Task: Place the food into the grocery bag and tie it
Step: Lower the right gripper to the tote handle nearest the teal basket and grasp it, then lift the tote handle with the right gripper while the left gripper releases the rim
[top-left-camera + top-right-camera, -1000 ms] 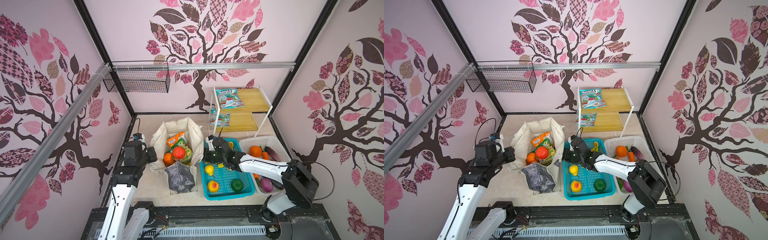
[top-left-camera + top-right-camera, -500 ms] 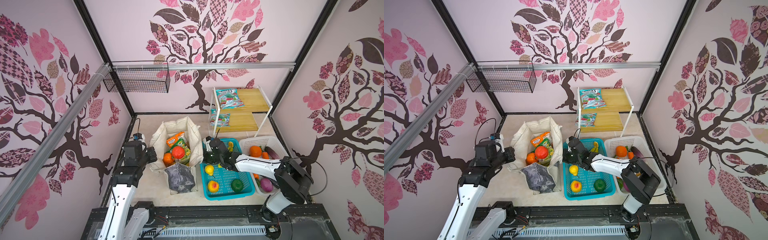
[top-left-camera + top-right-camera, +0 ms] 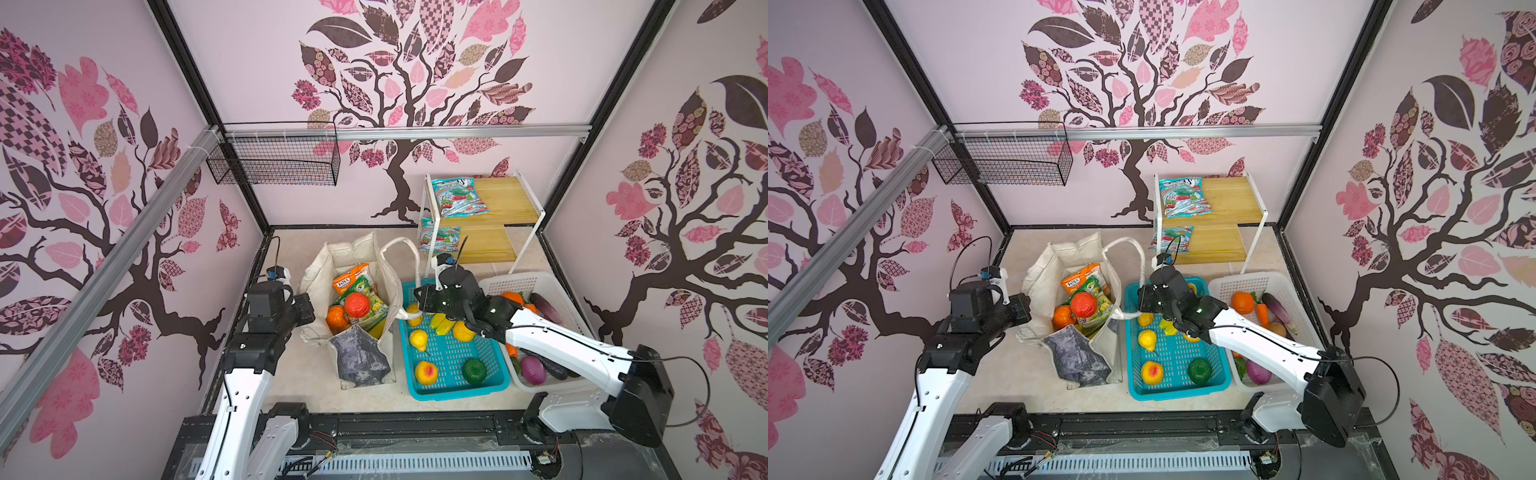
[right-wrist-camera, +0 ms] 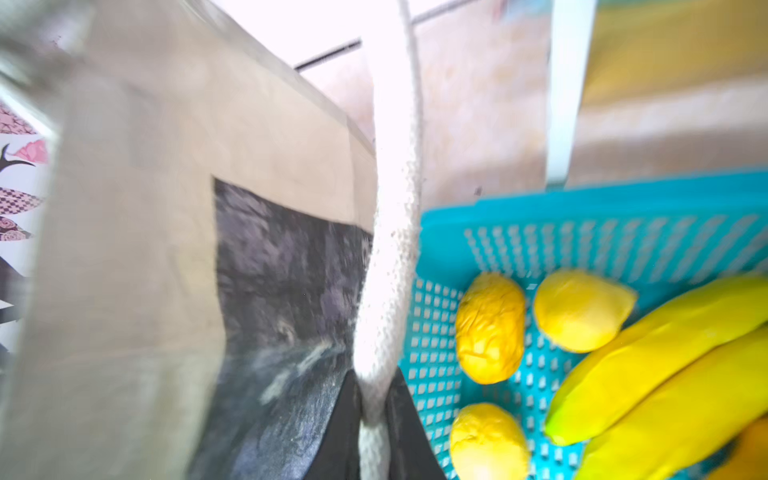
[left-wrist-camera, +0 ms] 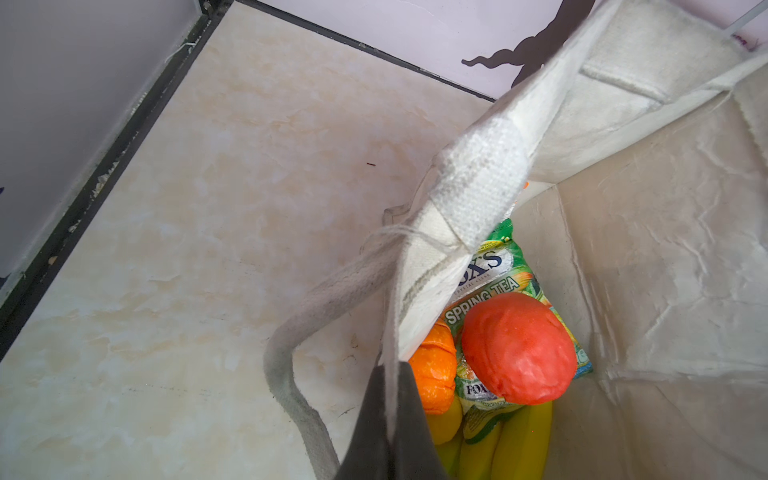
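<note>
Right pincer swings up and away from the bag, now pinching the handle; left pincer grips the bag rim, probably prepping the tie.

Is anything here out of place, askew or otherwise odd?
Yes. The grocery bag sags, its dark printed front folded down, and one handle stretches sideways over the teal basket edge, pinched by the right gripper.

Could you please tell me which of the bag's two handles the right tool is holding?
The handle on the teal basket side, pinched in the right tool; the other handle droops onto the floor across the bag.
</note>
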